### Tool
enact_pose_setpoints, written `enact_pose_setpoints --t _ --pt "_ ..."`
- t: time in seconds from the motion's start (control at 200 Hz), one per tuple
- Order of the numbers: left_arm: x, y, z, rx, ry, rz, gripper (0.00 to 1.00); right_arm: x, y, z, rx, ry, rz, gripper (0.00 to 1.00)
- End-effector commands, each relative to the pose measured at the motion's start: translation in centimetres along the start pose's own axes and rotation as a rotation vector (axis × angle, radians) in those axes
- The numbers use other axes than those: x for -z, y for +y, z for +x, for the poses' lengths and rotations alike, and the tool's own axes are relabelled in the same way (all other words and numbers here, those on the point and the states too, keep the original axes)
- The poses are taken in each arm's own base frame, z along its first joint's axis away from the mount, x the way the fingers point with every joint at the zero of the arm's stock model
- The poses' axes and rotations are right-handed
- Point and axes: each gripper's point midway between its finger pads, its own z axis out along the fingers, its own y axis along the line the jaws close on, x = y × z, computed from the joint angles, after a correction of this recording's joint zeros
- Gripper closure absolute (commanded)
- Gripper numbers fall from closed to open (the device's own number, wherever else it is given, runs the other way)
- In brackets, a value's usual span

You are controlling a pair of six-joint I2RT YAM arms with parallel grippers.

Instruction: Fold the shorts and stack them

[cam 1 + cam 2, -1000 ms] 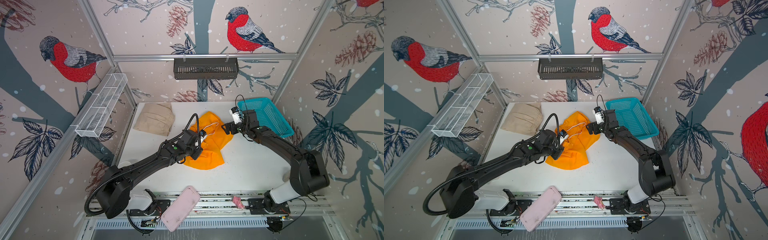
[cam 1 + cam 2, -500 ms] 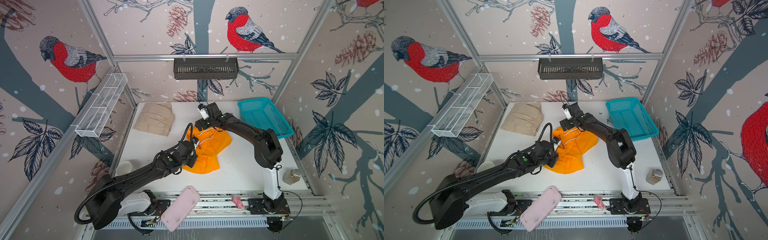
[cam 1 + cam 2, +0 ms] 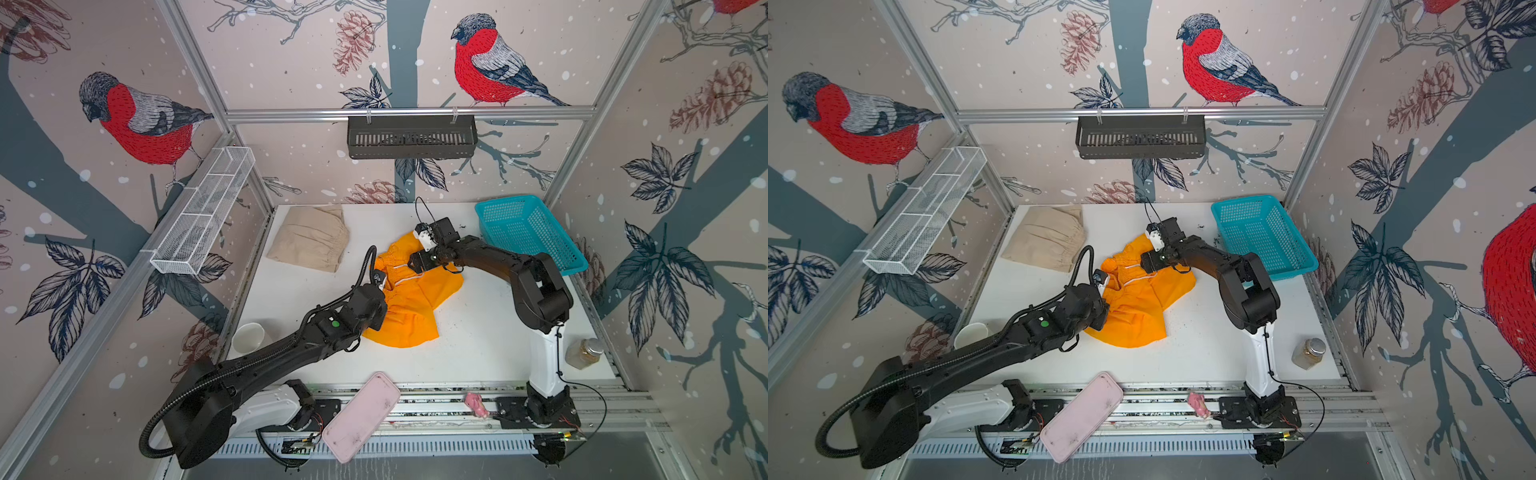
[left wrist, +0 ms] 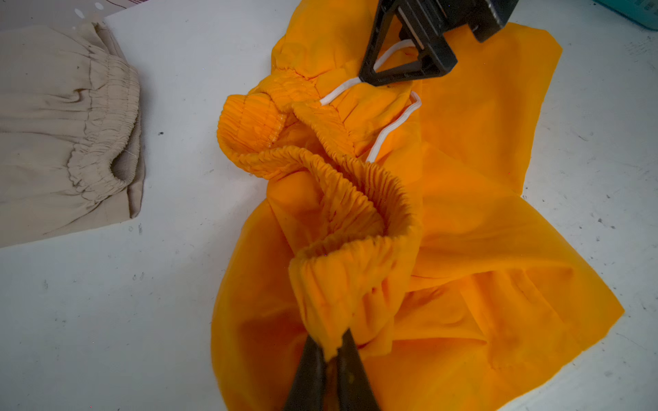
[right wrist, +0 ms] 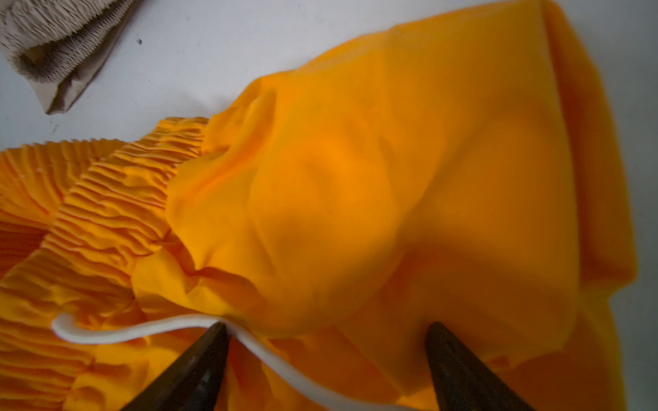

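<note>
While left hand [image 4: 329,350] pinches waistband [image 4: 356,227], orange shorts [image 3: 411,316] lie crumpled, drawstring [image 4: 391,124] loose.

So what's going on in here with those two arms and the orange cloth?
Two robot arms are working on a crumpled pair of orange shorts in the middle of the white table. The left hand is shut on a bunch of the gathered waistband. The right hand has its jaws apart, straddling a hump of cloth beside the white drawstring, nothing pinched yet. A beige pair lies folded at the table's far left; the orange one is not yet folded.
</note>
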Motion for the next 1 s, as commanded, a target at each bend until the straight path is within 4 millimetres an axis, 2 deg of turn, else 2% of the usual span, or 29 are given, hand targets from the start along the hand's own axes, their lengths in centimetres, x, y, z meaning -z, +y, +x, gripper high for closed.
enact_pose_setpoints --t 0.0,0.02,0.06,0.1,0.155,0.22,0.315,0.4,0.475,0.5,0.515,0.54,0.565,0.59,0.63,0.65,0.75,0.81,0.895,0.995 --pt "0.6 1.0 -1.4 0.032 -0.048 -0.053 1.0 -0.1 1.0 -1.4 -0.025 -0.063 -0.069 0.37" --pt "0.7 1.1 -1.6 0.034 -0.054 -0.06 1.0 0.1 1.1 -1.7 -0.028 -0.073 -0.078 0.44" --pt "0.9 1.3 -2.0 0.039 -0.068 -0.069 1.0 0.5 1.5 -2.3 -0.029 -0.098 -0.094 0.65" --pt "1.2 1.6 -2.5 0.037 -0.085 -0.077 1.0 1.2 1.9 -3.0 -0.031 -0.123 -0.113 0.81" --pt "1.7 2.2 -3.5 0.042 -0.113 -0.1 1.0 2.3 2.1 -3.7 -0.029 -0.145 -0.112 0.96" --pt "2.3 3.5 -5.1 0.061 -0.147 -0.127 1.0 4.3 1.5 -4.5 -0.034 -0.167 -0.063 0.97" --pt "3.0 5.9 -8.1 0.091 -0.189 -0.156 1.0 7.7 -0.6 -4.8 -0.086 -0.179 0.024 0.98" --pt "3.6 7.5 -11.1 0.07 -0.228 -0.197 1.0 10.6 -1.9 -3.8 -0.117 -0.146 0.1 0.98" --pt "3.6 7.9 -13.9 -0.001 -0.251 -0.216 1.0 12.5 -1.8 -2.6 -0.118 -0.116 0.133 0.98" --pt "3.1 8.0 -14.2 -0.029 -0.244 -0.23 1.0 13.1 -1.6 -2.1 -0.118 -0.112 0.136 0.98" --pt "3.4 8.1 -15.3 -0.037 -0.263 -0.239 1.0 13.5 -1.4 -1.8 -0.118 -0.108 0.136 0.98" --pt "3.4 8.2 -16.1 -0.055 -0.27 -0.251 1.0 13.9 -1.3 -1.2 -0.121 -0.102 0.137 0.98" --pt "3.2 8.3 -16.7 -0.078 -0.276 -0.264 1.0 14.4 -1.1 -0.7 -0.128 -0.098 0.137 0.97" --pt "3.1 8.5 -17.3 -0.09 -0.286 -0.282 1.0 14.7 -1.0 0.0 -0.137 -0.091 0.141 0.91" --pt "2.9 9.2 -17.8 -0.095 -0.294 -0.315 1.0 15.2 -0.8 1.0 -0.146 -0.088 0.143 0.68" --pt "2.8 9.3 -18.1 -0.1 -0.298 -0.325 1.0 15.5 -0.6 1.5 -0.145 -0.09 0.14 0.6" --pt "2.2 9.5 -18.8 -0.147 -0.348 -0.342 1.0 17.5 0.2 2.3 -0.12 -0.168 0.125 0.34" --pt "2.1 9.1 -19.3 -0.187 -0.408 -0.34 1.0 19.2 0.0 1.7 -0.116 -0.263 0.118 0.28" --pt "1.2 8.7 -18.4 -0.238 -0.436 -0.331 1.0 21.3 0.3 0.4 -0.045 -0.384 0.107 0.25" --pt "0.7 8.2 -18.0 -0.247 -0.44 -0.301 1.0 22.1 0.1 0.2 0.017 -0.431 0.172 0.24"
